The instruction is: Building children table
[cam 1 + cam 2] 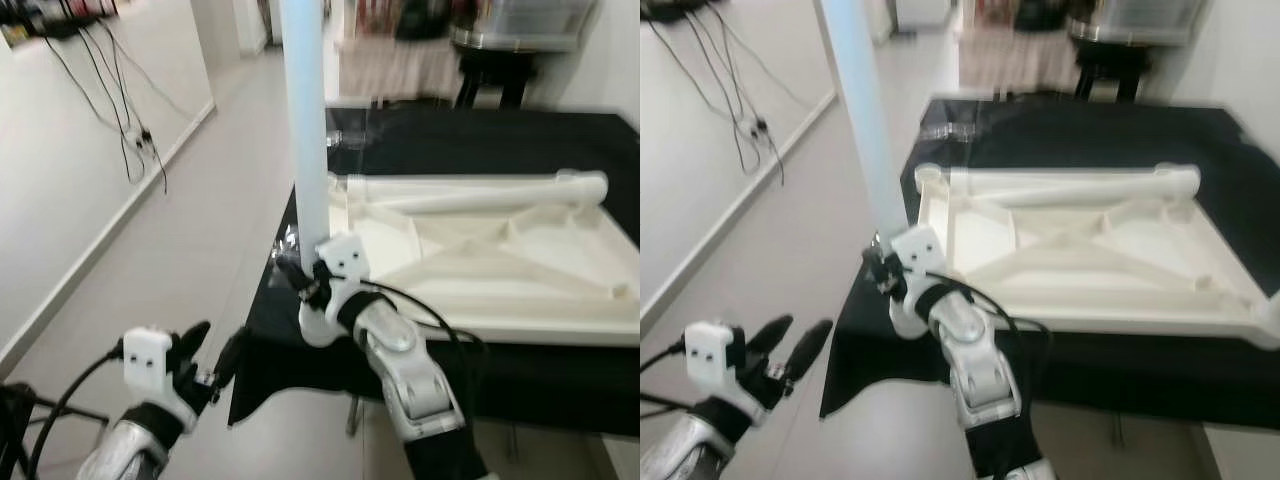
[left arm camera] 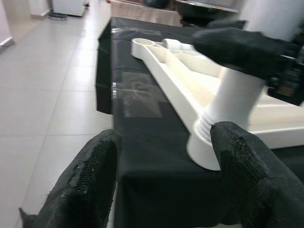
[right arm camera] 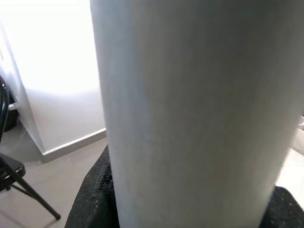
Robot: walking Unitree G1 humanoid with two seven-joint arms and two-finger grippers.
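My right tool pinches the pale blue leg upright at the near-left corner of the upturned white tabletop on the black table, likely to seat it, while my left tool waits spread nearby.

the tabletop lies upside down on the cloth-covered table, its near left corner at the table's front left edge. a table leg stands upright in that corner — the right gripper is clamped round its lower end. a second leg lies flat across the tabletop's far side. the left gripper hovers off the table, in front of and to the left of the corner, over the floor. cables hang on the wall to the left — a stand sits behind the table.
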